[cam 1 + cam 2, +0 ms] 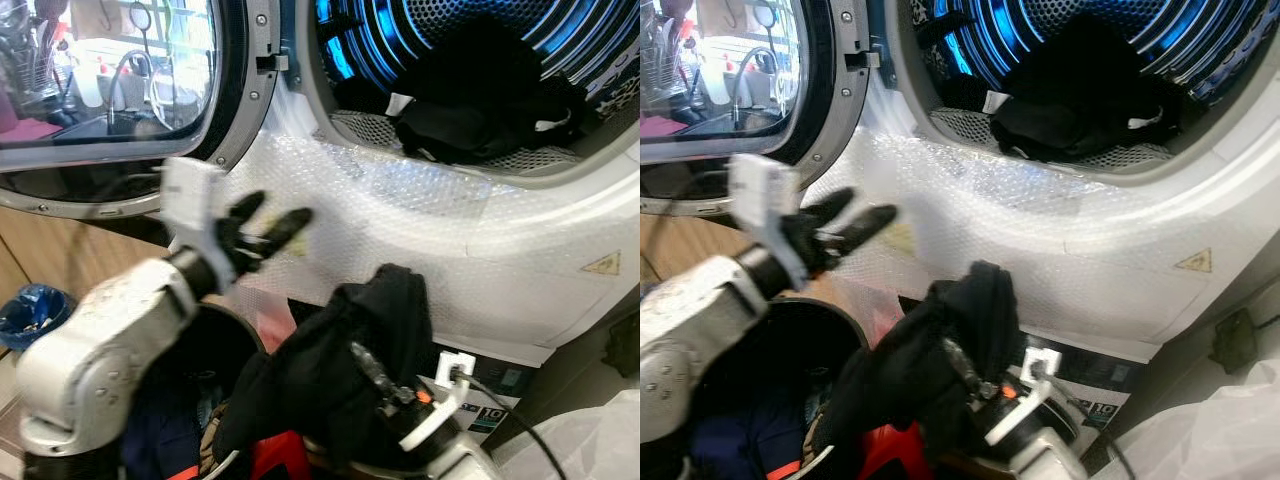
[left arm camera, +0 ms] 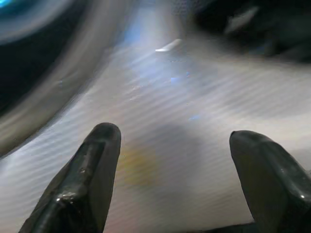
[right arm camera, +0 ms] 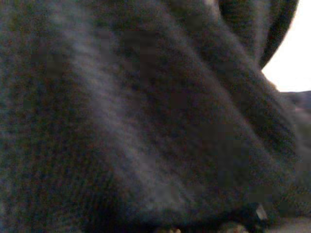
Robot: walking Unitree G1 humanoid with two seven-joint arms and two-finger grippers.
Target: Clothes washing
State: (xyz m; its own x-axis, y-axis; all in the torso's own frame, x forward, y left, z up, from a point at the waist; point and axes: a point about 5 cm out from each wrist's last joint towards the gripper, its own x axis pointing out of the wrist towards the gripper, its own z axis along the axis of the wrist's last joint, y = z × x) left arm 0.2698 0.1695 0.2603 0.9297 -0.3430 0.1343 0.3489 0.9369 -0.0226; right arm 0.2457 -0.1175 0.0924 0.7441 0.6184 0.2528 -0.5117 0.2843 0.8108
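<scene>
The washing machine's drum [image 1: 360, 55] stands open and lit blue, with dark clothes [image 1: 480, 110] lying inside. My left gripper [image 1: 275, 215] hovers open and empty in front of the bubble-wrapped front panel [image 1: 400, 220], below the drum's lower left rim. The left wrist view has both fingers [image 2: 92, 165] spread apart against that panel. A black garment [image 1: 340, 360] is draped over my right gripper, which holds it up below the drum opening and above the laundry basket [image 1: 232, 318]. Dark cloth [image 3: 146, 116] covers the right wrist view, and the right fingers are hidden in it.
The round glass door [image 1: 110, 70] is swung open to the left. The dark basket holds more clothes, with something red [image 1: 275, 455] at its edge. A blue object [image 1: 30, 310] sits low on the left. A white plastic bag [image 1: 590, 440] lies at the lower right.
</scene>
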